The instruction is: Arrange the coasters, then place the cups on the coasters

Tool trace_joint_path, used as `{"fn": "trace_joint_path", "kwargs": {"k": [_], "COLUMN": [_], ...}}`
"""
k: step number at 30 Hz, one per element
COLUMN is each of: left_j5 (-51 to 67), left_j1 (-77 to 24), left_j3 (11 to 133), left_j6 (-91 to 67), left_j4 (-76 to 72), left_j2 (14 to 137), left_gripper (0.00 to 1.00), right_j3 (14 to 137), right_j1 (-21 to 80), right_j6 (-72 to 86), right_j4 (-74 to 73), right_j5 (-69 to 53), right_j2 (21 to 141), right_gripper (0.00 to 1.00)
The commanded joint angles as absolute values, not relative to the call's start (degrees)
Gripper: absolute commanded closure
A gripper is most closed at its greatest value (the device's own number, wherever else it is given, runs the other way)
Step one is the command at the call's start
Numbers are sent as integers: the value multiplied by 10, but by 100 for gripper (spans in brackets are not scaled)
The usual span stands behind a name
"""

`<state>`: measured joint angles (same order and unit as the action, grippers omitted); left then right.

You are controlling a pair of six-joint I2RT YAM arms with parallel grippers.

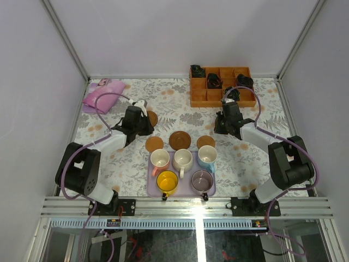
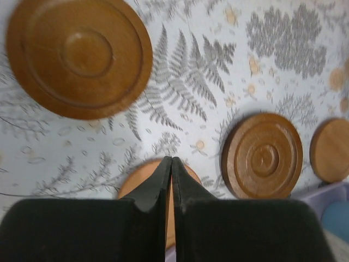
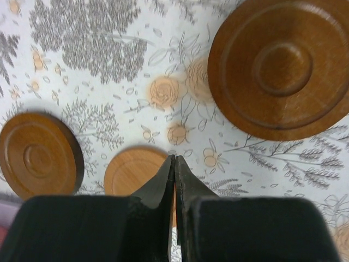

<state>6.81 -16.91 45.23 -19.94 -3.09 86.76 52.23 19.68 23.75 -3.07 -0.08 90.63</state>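
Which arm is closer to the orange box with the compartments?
The right. The right gripper hangs just in front of the orange box, on the side nearer the arms' bases. The left gripper is well off to the box's left.

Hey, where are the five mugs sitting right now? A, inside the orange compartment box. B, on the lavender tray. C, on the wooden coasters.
B: all five cups stand together on the lavender tray, none on a coaster.

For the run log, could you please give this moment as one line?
left hand: shut, empty; right hand: shut, empty; cups: on tray; coasters: bare
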Motion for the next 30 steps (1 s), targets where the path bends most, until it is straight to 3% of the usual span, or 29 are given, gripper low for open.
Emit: {"fn": "trace_joint_path", "kwargs": {"k": [1,14,30], "left_j5": [61,-1,-6], "left_j1": [-192,-228,-240], "left_j3": [431,423,446], "left_j6": [-215,-251,-241], "left_j4": [-2,112,120], "left_j2": [866,825,919], "left_gripper": [100,100,100], "right_j3": [506,488,482], "right_j1": [207,214,228], "right_j6": [237,237,237], "right_j4": [-21,-14,-34], "right_j5": [-48,-127,-159], "right_j2": [896,918,947], "right_gripper": [100,100,100]}}
